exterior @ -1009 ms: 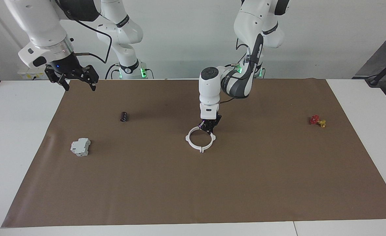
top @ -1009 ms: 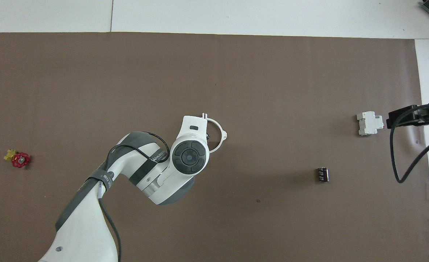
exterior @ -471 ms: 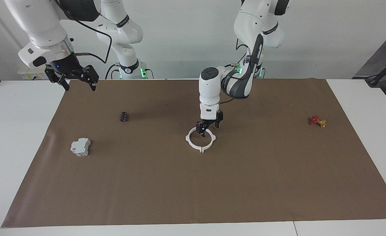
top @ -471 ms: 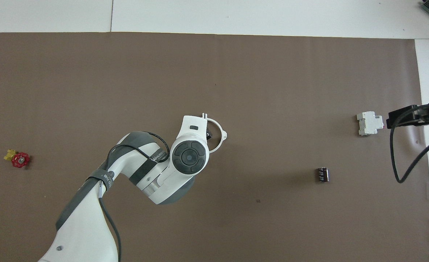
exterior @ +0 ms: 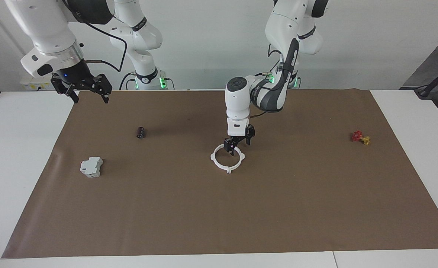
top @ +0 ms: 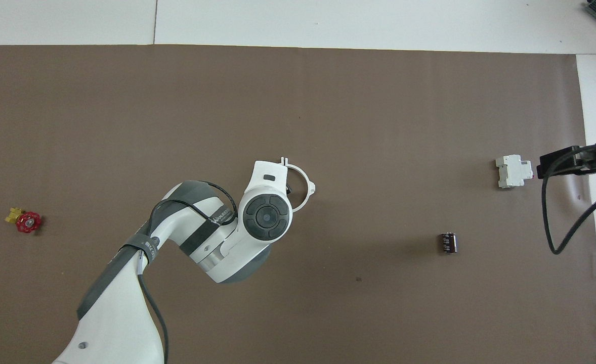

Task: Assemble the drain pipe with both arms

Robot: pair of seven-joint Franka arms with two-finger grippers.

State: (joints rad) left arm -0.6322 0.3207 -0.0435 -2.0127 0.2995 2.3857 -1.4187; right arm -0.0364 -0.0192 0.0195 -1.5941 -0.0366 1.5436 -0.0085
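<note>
Fingers spread on the left gripper (exterior: 238,146), which hangs just above the robot-side rim of the thin white plastic drain pipe ring (exterior: 227,158), gripping nothing. The ring lies flat at mid-mat on the brown paper mat (exterior: 278,208). The right gripper (exterior: 89,93) waits, fingers apart, raised over the mat's corner at its own end, above the small black cylinder (exterior: 141,132) and grey boxy block (exterior: 91,166).

Thin white drain pipe ring (exterior: 228,159) lying flat on brown paper mid-table, two half-ring arcs joined into a circle, small tabs sticking out around its rim, seam nearest the robots apparently closed, partly hidden overhead.
</note>
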